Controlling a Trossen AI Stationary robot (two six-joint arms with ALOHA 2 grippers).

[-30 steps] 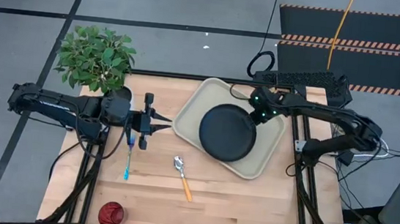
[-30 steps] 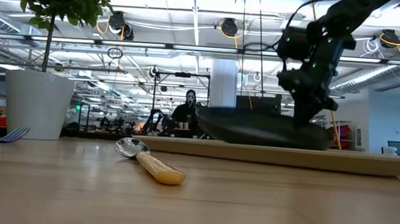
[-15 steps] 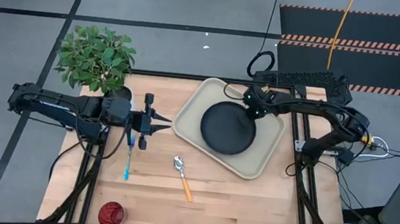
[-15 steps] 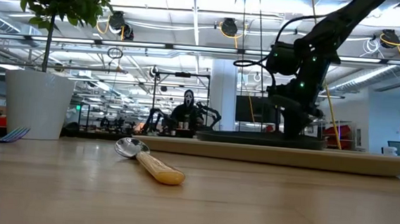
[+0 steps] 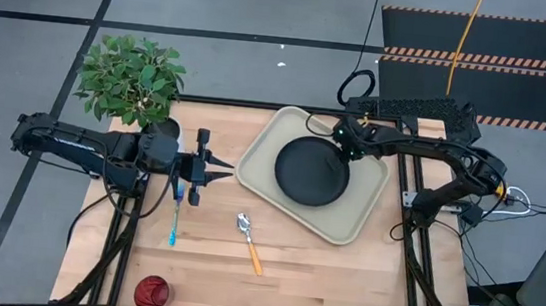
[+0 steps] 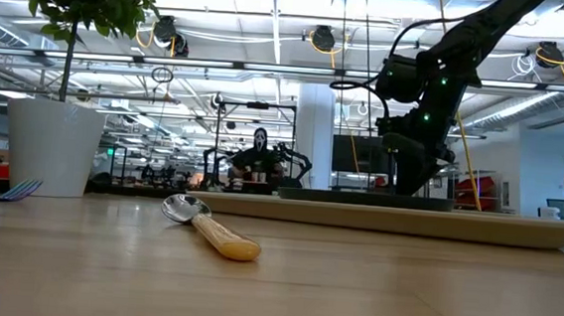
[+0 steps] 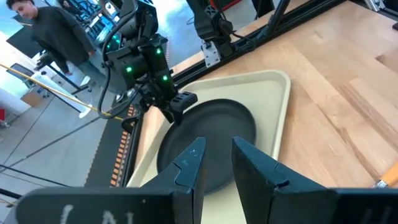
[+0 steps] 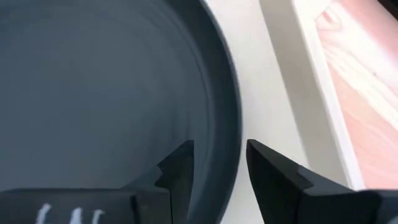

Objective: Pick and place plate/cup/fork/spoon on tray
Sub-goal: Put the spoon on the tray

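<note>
The black plate [image 5: 309, 173] lies flat on the beige tray [image 5: 368, 214]. My right gripper [image 8: 221, 155] is open at the plate's far right rim [image 8: 229, 118], slanting down, one finger over the plate's inside and one outside it. My left gripper [image 7: 216, 152] hovers open over the table's left half with nothing between its fingers. The teal-handled fork [image 5: 175, 222] lies on the wood below it. On the table nearer the front lie the orange-handled spoon [image 5: 249, 242] and the dark red cup [image 5: 151, 292].
A white pot with a green plant [image 5: 129, 79] stands at the table's far left corner. Bare wood lies between the spoon and the tray and along the front edge. In the low view the spoon [image 6: 212, 229] lies in front of the tray [image 6: 516, 229].
My right gripper has gone down and toward the table's far edge, tipping steeper. The plate, held tilted by its right rim with the other side on the tray, has come down flat on the tray. The gripper's fingers have then spread off the rim.
</note>
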